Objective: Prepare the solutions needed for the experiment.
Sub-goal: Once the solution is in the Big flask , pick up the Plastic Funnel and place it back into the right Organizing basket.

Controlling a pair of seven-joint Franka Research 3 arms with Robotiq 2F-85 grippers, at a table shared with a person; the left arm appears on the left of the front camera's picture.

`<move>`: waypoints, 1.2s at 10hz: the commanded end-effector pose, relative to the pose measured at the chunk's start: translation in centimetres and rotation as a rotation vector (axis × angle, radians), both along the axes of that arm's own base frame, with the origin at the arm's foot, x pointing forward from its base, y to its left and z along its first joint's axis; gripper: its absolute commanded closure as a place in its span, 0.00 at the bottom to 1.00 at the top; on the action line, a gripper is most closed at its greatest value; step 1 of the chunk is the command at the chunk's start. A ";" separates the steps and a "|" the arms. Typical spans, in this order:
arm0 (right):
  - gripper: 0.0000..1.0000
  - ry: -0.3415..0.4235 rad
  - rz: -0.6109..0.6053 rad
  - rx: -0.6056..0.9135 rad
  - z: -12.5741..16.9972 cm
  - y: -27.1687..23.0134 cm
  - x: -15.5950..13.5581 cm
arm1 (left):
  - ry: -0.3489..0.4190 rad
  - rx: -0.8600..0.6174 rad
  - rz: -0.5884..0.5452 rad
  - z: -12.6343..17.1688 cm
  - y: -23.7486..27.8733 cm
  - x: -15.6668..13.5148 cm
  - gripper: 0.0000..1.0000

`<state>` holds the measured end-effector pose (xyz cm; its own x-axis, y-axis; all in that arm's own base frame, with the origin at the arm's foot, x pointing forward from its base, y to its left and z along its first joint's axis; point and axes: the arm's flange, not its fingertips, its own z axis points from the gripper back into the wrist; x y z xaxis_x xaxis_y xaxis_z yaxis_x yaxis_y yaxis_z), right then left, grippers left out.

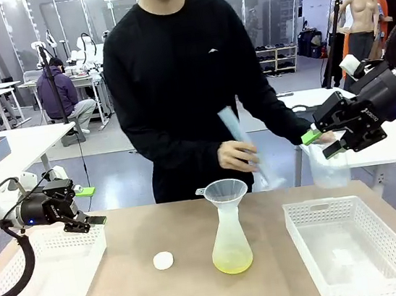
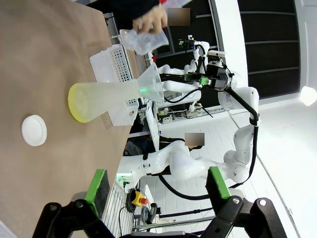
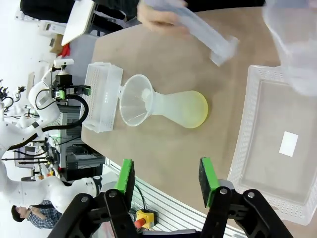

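The solutions (image 1: 233, 262) are a shallow pale yellow-green layer in a conical flask (image 1: 229, 231) with a funnel (image 1: 225, 189) in its neck, mid-table. The liquid (image 3: 199, 111) also tints the flask's base (image 2: 75, 101). A person holds a tilted translucent cylinder (image 1: 241, 142) just beyond the funnel. My left gripper (image 1: 90, 206) hovers open over the left basket, and its fingers (image 2: 96, 191) hold nothing. At the right, my right gripper (image 1: 323, 142) stands open in the air by a clear beaker (image 1: 328, 167) near the person's other hand. Nothing sits between its pads (image 3: 126, 181).
A white basket (image 1: 48, 284) stands at the table's left and another (image 1: 358, 251) at the right, with a white slip (image 3: 288, 144) lying in it. A small white round cap (image 1: 163, 260) lies left of the flask. The person stands close behind the table's far edge.
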<state>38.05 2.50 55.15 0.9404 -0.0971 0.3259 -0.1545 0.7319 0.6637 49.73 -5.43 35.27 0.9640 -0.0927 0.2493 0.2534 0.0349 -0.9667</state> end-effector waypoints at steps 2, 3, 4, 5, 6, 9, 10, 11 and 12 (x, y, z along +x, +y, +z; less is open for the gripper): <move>0.34 -0.001 -0.044 -0.060 0.5 1.8 -0.6 | -0.001 0.002 -0.001 0.2 -0.1 0.0 0.00; 0.34 0.003 -0.042 -0.075 0.8 3.2 -0.8 | -0.001 0.002 -0.001 0.2 -0.1 0.0 0.00; 0.34 0.021 -0.047 -0.084 1.3 5.3 -0.9 | -0.001 0.002 -0.001 0.2 -0.1 0.0 0.00; 0.34 0.034 -0.052 -0.118 1.4 7.1 -0.7 | -0.001 0.002 -0.001 0.2 -0.1 0.0 0.00; 0.34 0.062 -0.046 -0.139 1.4 8.8 -0.5 | -0.001 0.002 -0.001 0.2 -0.1 0.0 0.00; 0.34 0.069 -0.030 -0.183 1.3 13.6 -0.3 | -0.001 0.002 -0.001 0.2 -0.1 0.0 0.00; 0.34 0.069 -0.030 -0.192 1.1 15.0 0.0 | -0.001 0.002 -0.001 0.2 -0.1 0.0 0.00; 0.34 0.073 -0.032 -0.199 1.1 15.7 0.0 | -0.001 0.002 -0.001 0.2 -0.1 0.0 0.00; 0.34 0.070 -0.046 -0.209 0.8 16.4 0.5 | -0.001 0.002 -0.001 0.2 -0.1 0.0 0.00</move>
